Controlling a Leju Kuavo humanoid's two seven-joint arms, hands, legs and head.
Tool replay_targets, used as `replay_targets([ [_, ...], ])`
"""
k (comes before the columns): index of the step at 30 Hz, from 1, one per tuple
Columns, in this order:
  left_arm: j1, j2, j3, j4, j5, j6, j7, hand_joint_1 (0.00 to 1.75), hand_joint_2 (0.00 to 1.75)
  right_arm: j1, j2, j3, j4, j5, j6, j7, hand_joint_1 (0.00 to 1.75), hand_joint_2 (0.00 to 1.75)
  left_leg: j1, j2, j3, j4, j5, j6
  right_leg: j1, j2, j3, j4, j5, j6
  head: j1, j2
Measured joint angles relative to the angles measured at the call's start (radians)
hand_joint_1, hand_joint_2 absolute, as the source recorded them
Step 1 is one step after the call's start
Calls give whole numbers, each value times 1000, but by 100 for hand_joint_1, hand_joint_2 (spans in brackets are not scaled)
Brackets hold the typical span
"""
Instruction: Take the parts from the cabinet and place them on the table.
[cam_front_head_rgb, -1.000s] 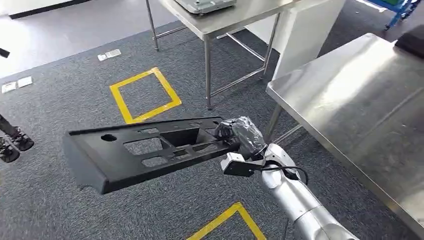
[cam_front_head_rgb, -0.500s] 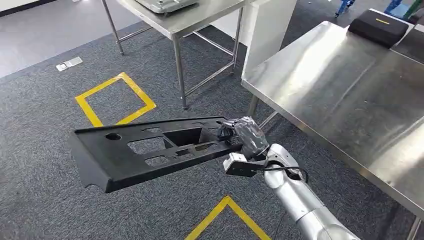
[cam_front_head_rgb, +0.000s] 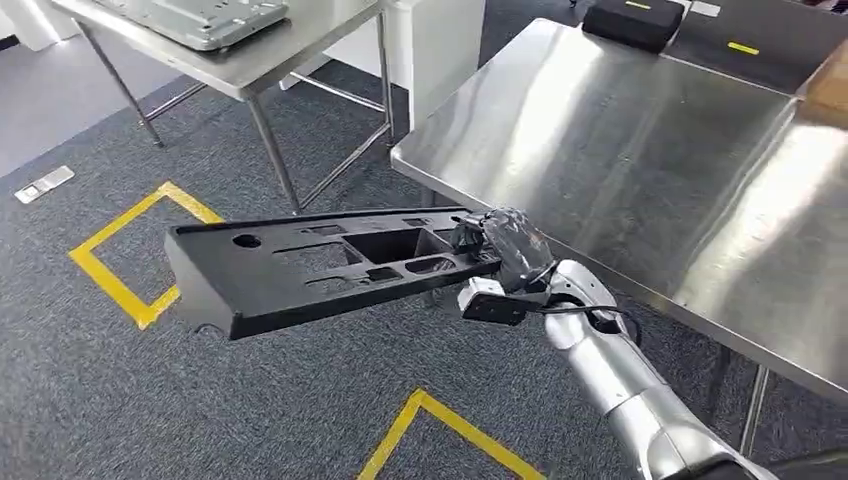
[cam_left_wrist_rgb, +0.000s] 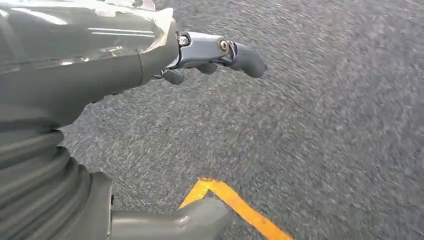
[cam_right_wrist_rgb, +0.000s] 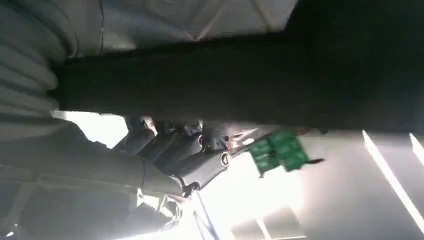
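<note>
A long black plastic part with several cut-outs hangs level above the carpet, held at its right end by my right hand. The part reaches out to the left of that hand, and its held end sits just at the near-left corner of the steel table. In the right wrist view the part is a dark band with the hand's fingers curled under it. My left hand hangs over the carpet with its fingers apart and nothing in it.
A second steel table carrying a grey metal plate stands at the back left. A black case lies at the far end of the near table. Yellow tape squares mark the grey carpet.
The whole view has swung right, so the steel table now lies closer and more central. My right hand still holds the black part, now at the table's corner.
</note>
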Motion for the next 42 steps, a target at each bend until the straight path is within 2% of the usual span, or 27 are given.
replay_targets([
  [2,0,2,1,0,16,-6,-18,0,175,-8,-15,-8,7,10,-1,5,162,175,5,-11,61,-151,102,4,-1,29,1,5,0,1,0,0],
  [3,0,3,5,0,29,-10,-33,0,175,-15,-22,-13,10,16,-1,6,162,175,11,-47,95,-234,141,5,-1,42,0,7,-1,2,0,0],
  [4,2,3,12,0,37,-13,-45,0,175,-26,-27,-17,13,21,-1,11,162,175,16,-96,106,-263,132,7,9,52,-7,13,-2,7,1,0],
  [7,-1,1,21,0,45,-11,-67,0,175,-56,-44,-27,23,33,0,19,162,175,0,-56,107,-264,135,24,1,85,-19,1,10,32,0,0],
  [8,-3,-1,25,0,48,-5,-77,0,175,-65,-54,-33,26,40,0,23,162,175,6,-41,113,-277,142,36,12,101,-23,-3,12,44,1,0],
  [10,-4,-3,28,-2,48,8,-101,0,175,-82,-60,-40,32,53,0,32,162,175,6,-16,123,-294,152,55,14,-4,-48,47,-15,40,10,0],
  [11,-4,-5,29,-2,48,10,-108,0,175,-95,-61,-40,35,55,0,35,162,175,5,-1,124,-295,153,57,10,-30,-84,115,-46,38,13,0],
  [14,-3,-6,36,-2,50,18,-120,0,175,-102,-64,-41,42,73,-10,51,162,175,2,42,124,-294,149,58,3,-47,-184,313,-105,46,14,0],
  [15,-4,-6,36,-2,47,22,-128,0,175,-102,-68,-41,44,83,-15,59,162,175,3,56,126,-294,147,56,-2,-51,-178,298,-93,55,13,0],
  [17,-6,-6,36,-2,40,21,-133,0,175,-103,-76,-43,46,99,-22,71,162,175,6,78,131,-294,141,49,-9,-72,-97,147,-32,77,13,0],
  [18,-6,-6,37,-2,39,19,-134,0,175,-105,-78,-44,46,103,-23,74,162,175,6,89,137,-293,137,42,-14,-107,-46,52,-3,83,13,0],
  [19,-7,-2,37,-2,39,13,-135,0,175,-109,-80,-45,46,108,-33,79,162,175,-6,100,141,-292,130,34,-6,-182,-16,-5,7,76,19,0],
  [20,-6,-4,38,-2,39,7,-136,0,175,-112,-80,-46,46,111,-36,84,162,175,-9,112,144,-291,125,26,9,-167,-12,-3,13,66,20,0],
  [24,-9,-2,41,-2,35,5,-136,0,175,-112,-95,-53,47,113,-42,93,162,175,-11,150,159,-298,117,14,6,-121,-22,2,11,49,10,0],
  [25,-11,-2,41,-3,30,5,-136,0,175,-112,-100,-58,47,113,-42,95,162,175,-5,145,158,-295,110,5,-14,-108,-15,-2,15,39,7,0],
  [26,-16,2,41,-3,27,6,-135,0,175,-115,-103,-65,47,114,-45,96,162,175,1,75,153,-268,89,1,-15,-92,-16,-3,14,34,5,0],
  [27,-16,2,41,-3,20,8,-131,0,175,-117,-109,-71,47,114,-48,101,162,175,2,30,116,-190,40,3,-15,-78,-16,-2,16,16,2,0],
  [30,-8,2,40,-2,2,5,-132,0,175,-104,-122,-78,47,127,-52,111,162,175,2,1,12,11,-38,3,-8,-32,-16,-2,14,8,3,0],
  [31,-8,2,40,-2,-2,3,-132,0,175,-95,-129,-82,47,132,-53,113,162,175,2,1,0,20,-24,3,-7,-15,-15,-1,14,8,4,0],
  [33,-10,5,39,-2,-15,-7,-132,0,175,-80,-153,-94,47,135,-56,116,162,175,6,-2,40,-96,67,6,-9,17,-12,1,14,9,3,0],
  [34,-13,6,36,-2,-24,-14,-130,0,175,-75,-163,-99,44,135,-58,116,162,175,11,-19,76,-181,114,7,-10,30,-11,3,14,10,3,0],
  [35,-16,6,31,-2,-32,-16,-124,0,175,-72,-175,-105,41,135,-61,118,162,175,18,-75,102,-250,139,9,-11,42,-16,6,14,13,4,0],
  [36,-20,6,26,-2,-36,-19,-120,0,175,-73,-182,-113,39,136,-64,121,162,175,19,-93,109,-266,130,7,0,54,-24,14,13,23,6,0],
  [39,-38,6,20,-3,-42,-26,-109,0,175,-70,-199,-124,32,144,-64,127,162,175,-2,-53,111,-265,134,27,-9,89,-32,-2,28,51,4,0],
  [40,-46,3,16,-7,-43,-36,-109,0,175,-70,-207,-128,28,147,-63,128,162,175,4,-36,119,-283,145,41,-1,92,-35,-2,30,60,5,0],
  [41,-53,4,14,-11,-45,-43,-113,0,175,-71,-209,-131,27,149,-61,130,162,175,4,-23,125,-293,152,49,-6,19,-46,16,21,58,5,0],
  [42,-57,4,13,-12,-45,-43,-117,0,175,-78,-209,-132,27,151,-58,134,162,175,3,-14,126,-295,154,58,-1,-27,-67,62,-7,55,16,0],
])
